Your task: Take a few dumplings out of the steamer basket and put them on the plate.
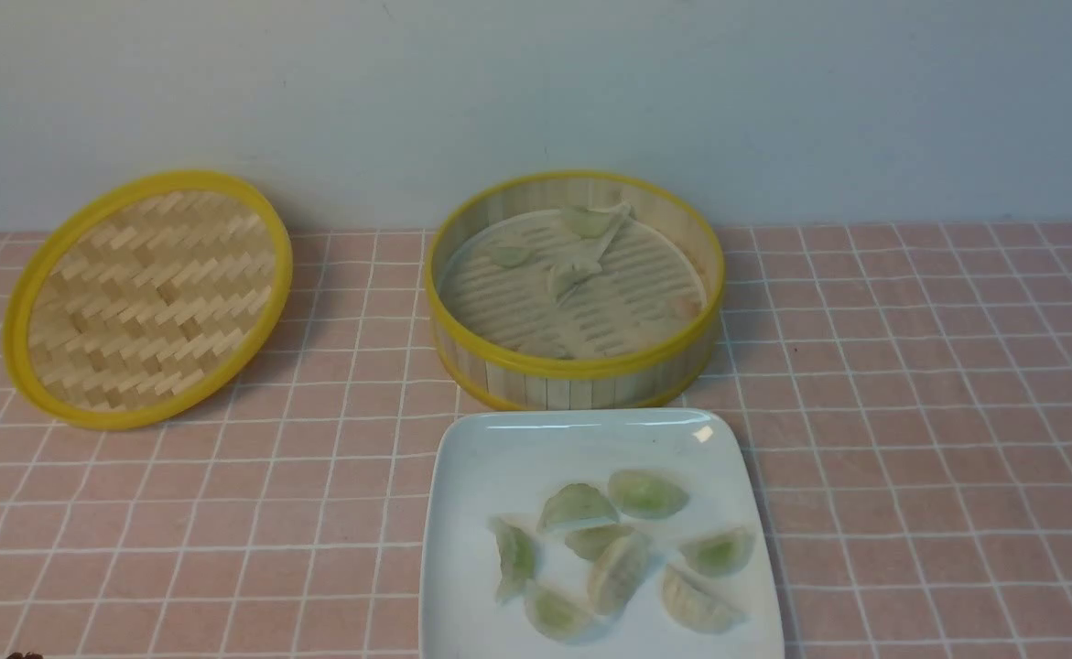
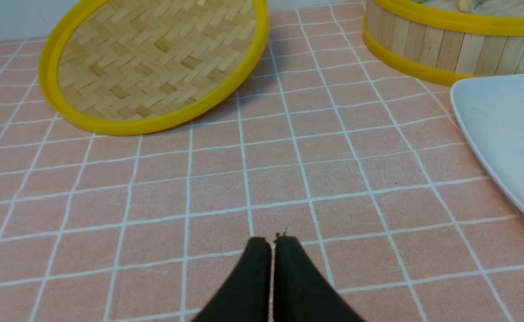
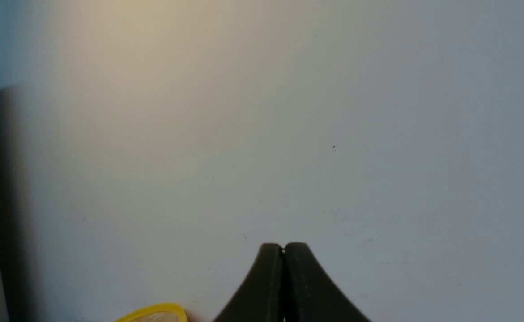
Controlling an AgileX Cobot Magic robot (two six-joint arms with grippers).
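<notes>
The steamer basket (image 1: 575, 373) stands at the middle back of the table with a few dumplings (image 1: 590, 221) on its slatted floor. Just in front of it lies the white plate (image 1: 490, 458), and several dumplings (image 1: 647, 492) are grouped on its near half. My left gripper (image 2: 272, 241) is shut and empty, low over the tablecloth, left of the plate (image 2: 499, 116) and the basket (image 2: 445, 49). My right gripper (image 3: 283, 247) is shut and empty too, pointing at the pale wall. Neither gripper shows in the front view.
The shallow woven lid (image 1: 146, 297) leans tilted at the back left, seen as well from the left wrist as the lid (image 2: 154, 58). A pink checked cloth (image 1: 911, 412) covers the table. A bit of yellow rim (image 3: 154, 312) shows in the right wrist view.
</notes>
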